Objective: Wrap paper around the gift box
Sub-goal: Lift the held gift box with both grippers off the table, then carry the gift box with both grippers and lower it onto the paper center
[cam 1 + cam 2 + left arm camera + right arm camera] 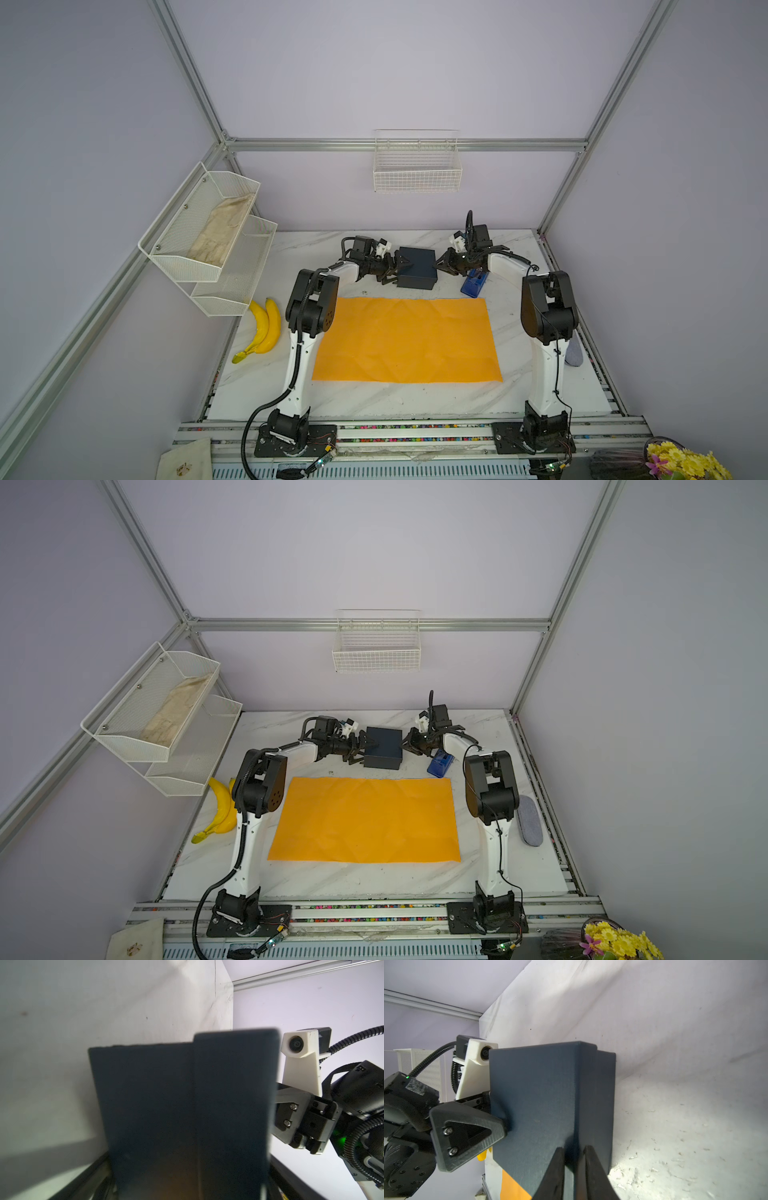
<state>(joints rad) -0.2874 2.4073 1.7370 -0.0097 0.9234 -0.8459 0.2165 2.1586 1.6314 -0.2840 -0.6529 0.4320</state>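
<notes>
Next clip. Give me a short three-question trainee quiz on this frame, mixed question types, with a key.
1. True or false: the gift box sits on the orange paper.
2. In both top views, what lies on the table just right of the gift box? A) scissors B) blue tape dispenser C) ribbon roll
3. Fill in: the ____ gripper's jaws stand wide apart at the gift box.
Key: 1 false, it stands on bare table behind the paper; 2 B; 3 left, the left gripper.
</notes>
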